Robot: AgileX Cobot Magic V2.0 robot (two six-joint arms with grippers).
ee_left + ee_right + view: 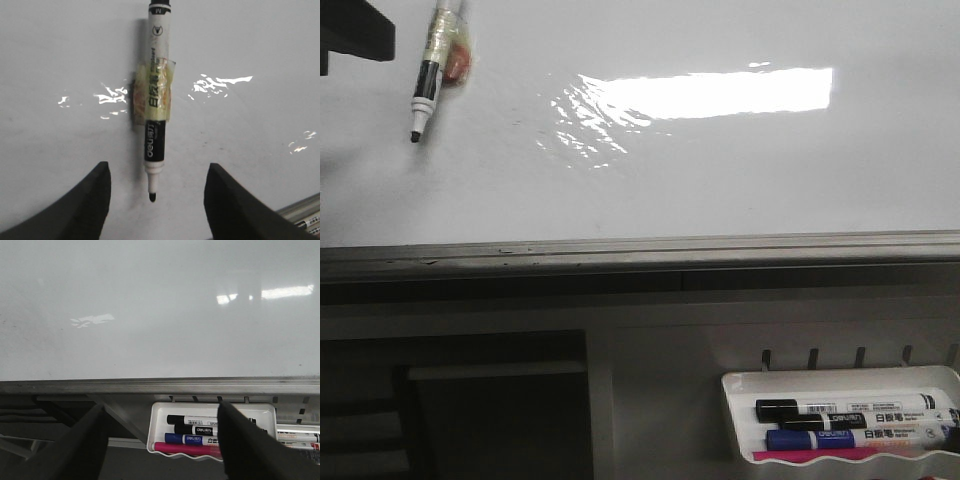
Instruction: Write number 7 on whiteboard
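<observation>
The whiteboard [720,180] is glossy white and reflects a bright rectangular light. No black mark of the number 7 shows on it. A black-tipped marker [430,75] wrapped in yellowish tape hangs at the board's upper left. In the left wrist view the marker [156,110] points down between the two fingers of my left gripper [158,166], which stand wide apart and do not touch it. Its tip [151,197] is close to the whiteboard [260,50]; I cannot tell if it touches. My right gripper [160,406] is open and empty, below the whiteboard [150,300].
A grey metal edge [640,250] runs along the board's bottom. Below it at the right hangs a small white tray [735,400] with black [820,408], blue [820,438] and pink [820,455] markers; the tray also shows in the right wrist view [156,425]. A dark frame [490,400] lies lower left.
</observation>
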